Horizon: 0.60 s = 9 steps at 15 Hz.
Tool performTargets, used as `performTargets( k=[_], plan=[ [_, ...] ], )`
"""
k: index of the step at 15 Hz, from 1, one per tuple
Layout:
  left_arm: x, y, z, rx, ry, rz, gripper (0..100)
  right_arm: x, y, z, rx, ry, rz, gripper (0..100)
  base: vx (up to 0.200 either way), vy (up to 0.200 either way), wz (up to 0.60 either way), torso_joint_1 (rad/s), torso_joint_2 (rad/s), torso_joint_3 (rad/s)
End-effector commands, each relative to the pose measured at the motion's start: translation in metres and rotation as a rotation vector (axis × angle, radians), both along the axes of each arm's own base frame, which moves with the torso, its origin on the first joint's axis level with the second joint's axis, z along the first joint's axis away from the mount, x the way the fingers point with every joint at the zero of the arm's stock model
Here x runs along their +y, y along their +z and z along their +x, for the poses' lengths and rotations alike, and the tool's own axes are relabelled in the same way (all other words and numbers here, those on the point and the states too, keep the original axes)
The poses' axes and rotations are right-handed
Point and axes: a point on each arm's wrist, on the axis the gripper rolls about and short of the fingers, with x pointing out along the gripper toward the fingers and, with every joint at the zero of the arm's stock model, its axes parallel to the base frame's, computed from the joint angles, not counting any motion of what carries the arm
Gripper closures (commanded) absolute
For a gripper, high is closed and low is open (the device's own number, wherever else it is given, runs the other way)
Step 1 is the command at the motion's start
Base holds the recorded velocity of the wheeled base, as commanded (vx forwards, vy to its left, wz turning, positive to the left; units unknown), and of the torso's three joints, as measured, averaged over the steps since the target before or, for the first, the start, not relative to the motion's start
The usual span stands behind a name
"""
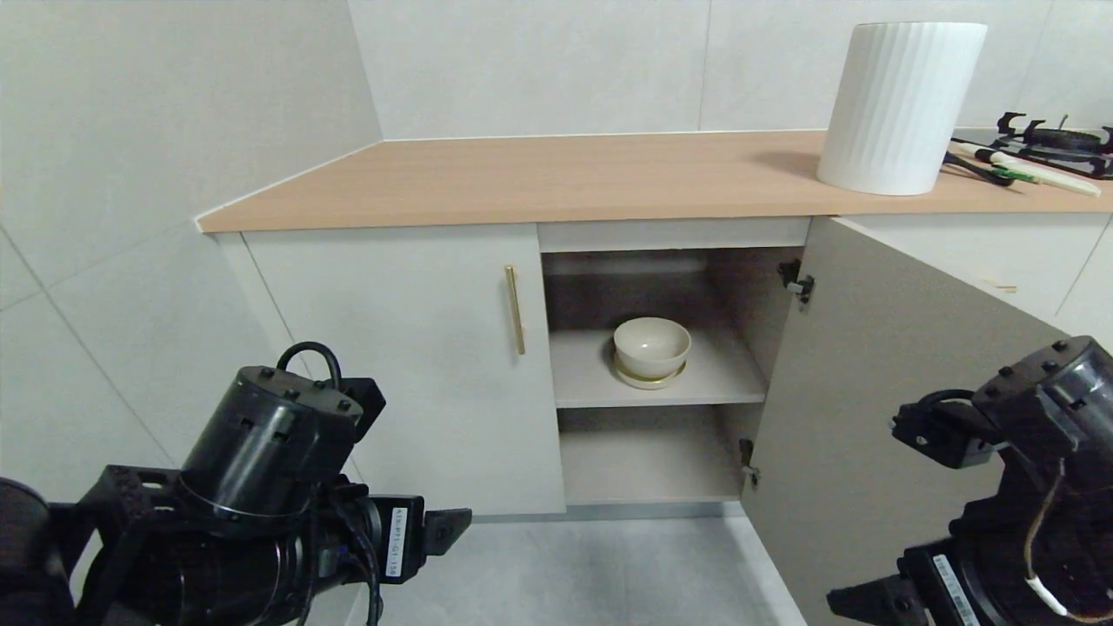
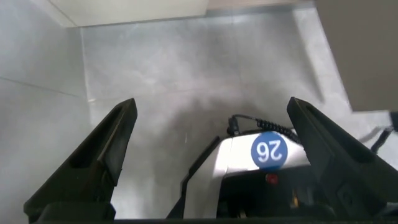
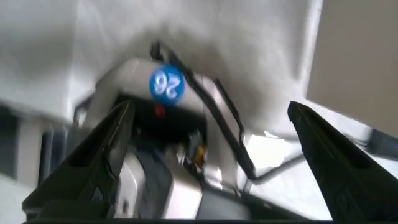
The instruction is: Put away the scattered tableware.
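A kitchen cabinet is seen below a wooden counter. Two cabinet doors are shown: the left door is closed and carries one slim brass handle, and the right door is swung wide open. Two shelves are seen inside the opened compartment. On the upper shelf, about midway between its side edges, one cream bowl is set upright on what appears to be one small gold-rimmed plate; the plate is mostly hidden by the bowl.

One tall white ribbed canister is stood toward the counter's right end, near its front edge. Just beside it, at the far right corner, one black stove burner and a few long-handled utensils are laid; their number cannot be told.

The left gripper is held low over the grey floor, its two fingers spread wide with nothing between them. The right gripper is likewise held spread and unladen, beside the open door.
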Motion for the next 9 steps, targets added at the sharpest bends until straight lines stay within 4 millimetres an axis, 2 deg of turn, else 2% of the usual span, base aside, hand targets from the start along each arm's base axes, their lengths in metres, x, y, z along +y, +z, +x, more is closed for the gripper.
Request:
performTargets(
  k=[1,4,5,9],
  plan=[
    [0.0,0.001,0.0,-0.003,0.001,-0.002,0,-0.004,0.007,-0.012,-0.016,0.045,-0.005,0,0.0,-0.2,0.0,0.007,0.0,0.002],
    [0.0,0.001,0.0,-0.003,0.001,-0.002,0,-0.017,0.014,-0.029,-0.015,0.098,-0.047,0,0.0,-0.2,0.0,-0.001,0.0,0.002],
    [0.0,0.0,0.0,-0.002,0.0,0.0,0,-0.023,0.022,-0.037,-0.026,0.109,-0.056,0,0.0,-0.2,0.0,0.007,0.01,0.002],
    [0.0,0.0,0.0,-0.002,0.001,-0.001,0,-0.047,0.04,-0.065,-0.031,0.145,-0.132,0,0.0,0.0,0.0,0.0,0.0,0.0]
  ],
)
